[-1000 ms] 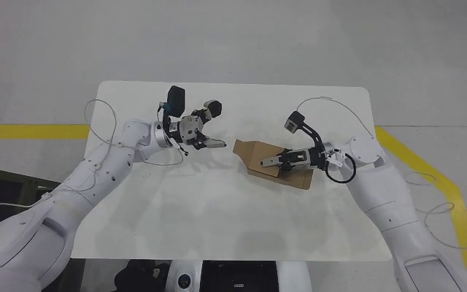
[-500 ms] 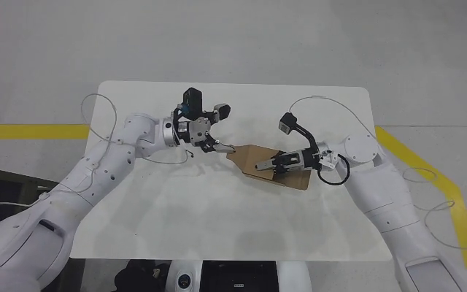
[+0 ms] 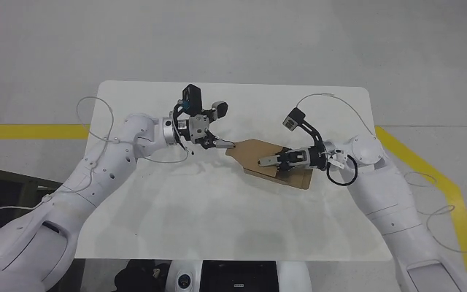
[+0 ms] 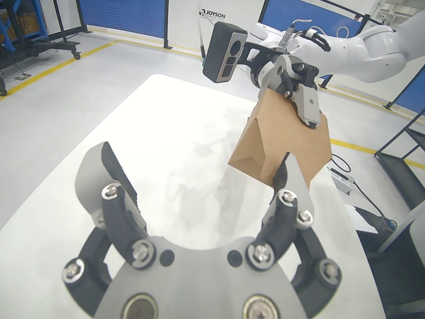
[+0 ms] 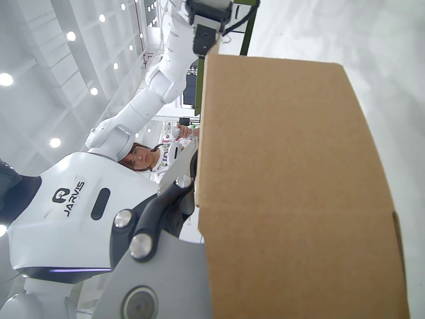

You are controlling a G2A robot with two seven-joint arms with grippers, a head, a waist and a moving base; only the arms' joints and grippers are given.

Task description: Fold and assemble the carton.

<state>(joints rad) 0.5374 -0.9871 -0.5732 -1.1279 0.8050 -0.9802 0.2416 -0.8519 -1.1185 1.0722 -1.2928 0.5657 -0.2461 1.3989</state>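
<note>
A partly folded brown carton (image 3: 257, 152) is held tilted a little above the white table (image 3: 146, 219), its pointed end toward my left arm. My right gripper (image 3: 280, 160) is shut on its middle; in the left wrist view that gripper (image 4: 303, 107) clamps the carton (image 4: 285, 141) from above. In the right wrist view the carton (image 5: 292, 184) hides one finger, and the other finger (image 5: 181, 167) lies against its edge. My left gripper (image 3: 216, 143) (image 4: 199, 167) is open right at the carton's tip, one fingertip overlapping the carton's near corner.
Loose cables (image 3: 102, 120) lie along the table's left edge and another cable (image 3: 343, 102) near its back right corner. Bare tabletop spreads in front of the carton and on the left side.
My left gripper has moved right, closing the gap to the carton's tip. The right gripper and carton shifted slightly left, then back.
</note>
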